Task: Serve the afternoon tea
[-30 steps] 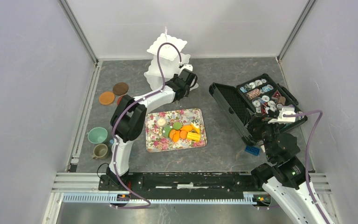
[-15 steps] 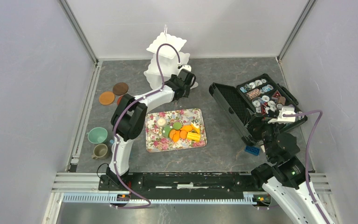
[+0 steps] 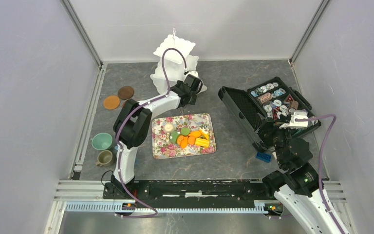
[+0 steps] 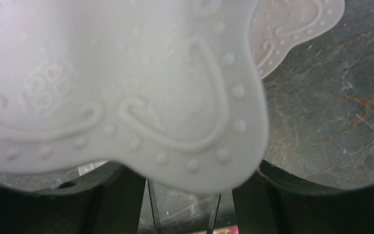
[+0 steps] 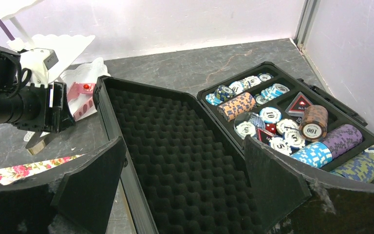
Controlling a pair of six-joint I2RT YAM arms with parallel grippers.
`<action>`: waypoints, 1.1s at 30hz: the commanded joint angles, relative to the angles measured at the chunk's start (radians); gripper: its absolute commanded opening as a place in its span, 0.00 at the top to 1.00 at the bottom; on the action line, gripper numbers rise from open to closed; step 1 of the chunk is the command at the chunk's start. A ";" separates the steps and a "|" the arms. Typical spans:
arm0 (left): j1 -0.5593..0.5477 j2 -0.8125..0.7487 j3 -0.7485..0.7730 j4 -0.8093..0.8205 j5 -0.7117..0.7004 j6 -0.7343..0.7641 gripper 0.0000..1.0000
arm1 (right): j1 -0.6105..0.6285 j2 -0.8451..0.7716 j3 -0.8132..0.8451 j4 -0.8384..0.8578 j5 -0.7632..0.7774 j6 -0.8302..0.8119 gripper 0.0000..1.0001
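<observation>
Orange, green and yellow toy cakes (image 3: 190, 137) and a small white cup (image 3: 169, 127) lie on a floral tray (image 3: 161, 149). A white tiered stand (image 3: 174, 56) stands at the back. My left gripper (image 3: 192, 84) is at its lower tier, which fills the left wrist view (image 4: 126, 87) above the spread fingers (image 4: 121, 204); nothing shows between them. A pink cake (image 5: 83, 94) lies on the bottom tier. A teal cup (image 3: 102, 141), a tan cup (image 3: 105, 157), a brown saucer (image 3: 125, 92) and an orange saucer (image 3: 111, 102) sit at the left. My right gripper (image 5: 185, 185) is open and empty.
An open black case (image 3: 272, 109) with patterned discs (image 5: 272, 117) stands at the right; its foam lid (image 5: 175, 141) lies under my right gripper. A small blue brick (image 3: 263, 157) lies in front of it. Walls enclose three sides.
My left gripper has edged a little to the front and left. The right arm has not moved.
</observation>
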 commanded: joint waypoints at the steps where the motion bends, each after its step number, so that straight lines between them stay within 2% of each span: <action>1: 0.004 -0.108 -0.036 0.033 0.019 -0.031 0.34 | 0.005 0.005 0.014 0.042 -0.010 0.009 0.02; 21: -0.011 -0.267 -0.211 0.034 0.061 -0.072 0.38 | 0.004 -0.011 -0.010 0.048 -0.017 0.028 0.02; 28: -0.032 -0.339 -0.225 -0.040 0.086 -0.098 0.39 | 0.006 -0.012 -0.025 0.058 -0.025 0.028 0.02; 33: -0.035 -0.396 -0.264 -0.110 0.164 -0.129 0.39 | 0.005 -0.011 -0.024 0.056 -0.023 0.021 0.02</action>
